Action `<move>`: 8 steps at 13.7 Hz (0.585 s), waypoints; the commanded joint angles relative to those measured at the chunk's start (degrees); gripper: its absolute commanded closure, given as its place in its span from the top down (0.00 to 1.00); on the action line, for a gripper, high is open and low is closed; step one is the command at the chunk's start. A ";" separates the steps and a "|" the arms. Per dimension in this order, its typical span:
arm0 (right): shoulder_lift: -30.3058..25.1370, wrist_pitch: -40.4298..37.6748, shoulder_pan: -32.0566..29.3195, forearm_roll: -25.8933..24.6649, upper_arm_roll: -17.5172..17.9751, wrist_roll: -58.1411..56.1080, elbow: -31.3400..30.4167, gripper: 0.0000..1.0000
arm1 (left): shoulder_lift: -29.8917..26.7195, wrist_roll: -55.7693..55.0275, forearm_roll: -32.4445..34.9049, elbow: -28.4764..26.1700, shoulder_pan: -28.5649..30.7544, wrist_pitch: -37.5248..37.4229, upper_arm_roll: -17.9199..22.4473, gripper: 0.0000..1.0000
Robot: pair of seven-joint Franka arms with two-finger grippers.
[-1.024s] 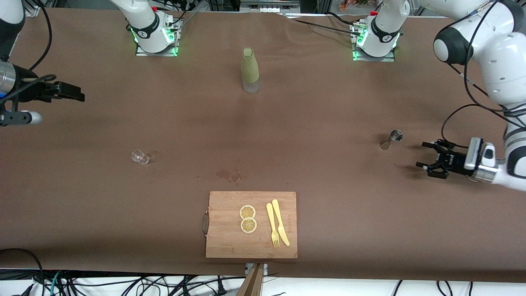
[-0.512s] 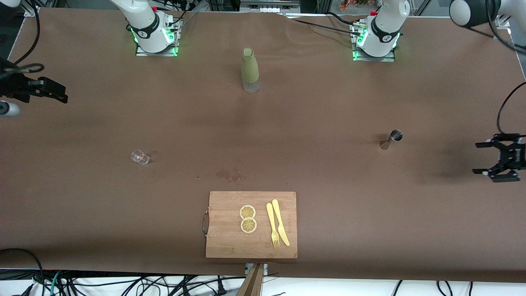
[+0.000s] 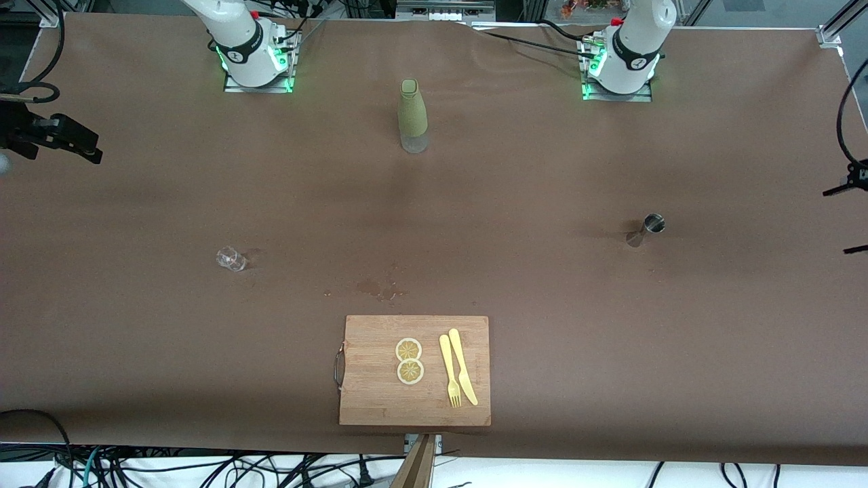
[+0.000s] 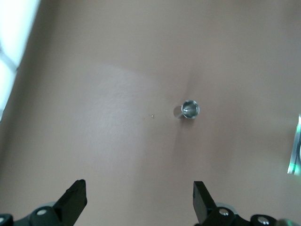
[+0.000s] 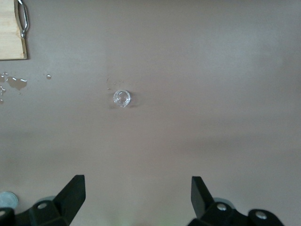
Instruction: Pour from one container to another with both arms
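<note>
The one small clear glass cup [image 3: 230, 259] stands upright on the brown counter [image 3: 542, 169] toward the right arm's end, nearer the front camera than the bottle. The one steel jigger [image 3: 647, 229] stands upright toward the left arm's end, well apart from the cup. Nothing touches either of them.

The right wrist view looks straight down into the cup [image 5: 122, 98], showing its round rim, and takes in a few wet spots [image 5: 14, 82] on the counter and a corner of the cutting board [image 5: 11, 30] with its metal handle. The left wrist view looks down into the jigger's open mouth [image 4: 189, 109], something the front view gives only at a slant.

The right claw [image 5: 138, 197] hangs high over the counter's edge at the right arm's end, its fingers [image 5: 70, 195] set wide apart with nothing between them. The left claw [image 4: 140, 201] hangs over the left arm's end, fingers [image 4: 202, 202] likewise spread and bare. In the front view both claws are cut off by the picture's sides: only black finger parts of the left one [image 3: 847, 220] show, and the right one [image 3: 57, 135] shows only in part.

Between the two arm bases stands one olive-green bottle [image 3: 412, 115] with a clear base. Nearest the front camera lies one wooden cutting board [image 3: 380, 400] carrying two lemon slices [image 3: 409, 360], one yellow fork [image 3: 450, 373] and one yellow knife [image 3: 463, 366]. A small damp patch [image 3: 380, 290] marks the counter just beside the board.
</note>
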 commanded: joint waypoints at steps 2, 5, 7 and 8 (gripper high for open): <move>-0.36 1.10 -0.11 1.35 0.38 1.49 -0.96 1.00 | -9.34 -25.09 8.83 -9.44 -6.19 3.84 -0.05 1.00; 0.44 0.66 -0.29 1.35 0.03 1.31 0.28 1.00 | -12.08 -43.83 12.62 -11.46 -9.89 3.40 -0.05 1.00; 0.44 0.66 -0.46 1.35 -0.06 0.52 0.28 1.00 | -12.78 -55.96 13.77 -11.91 -11.47 1.65 -0.05 1.00; 0.44 0.66 -0.55 1.35 -0.15 -0.09 0.28 1.00 | -12.96 -62.46 13.77 -11.91 -12.00 0.34 -0.05 1.00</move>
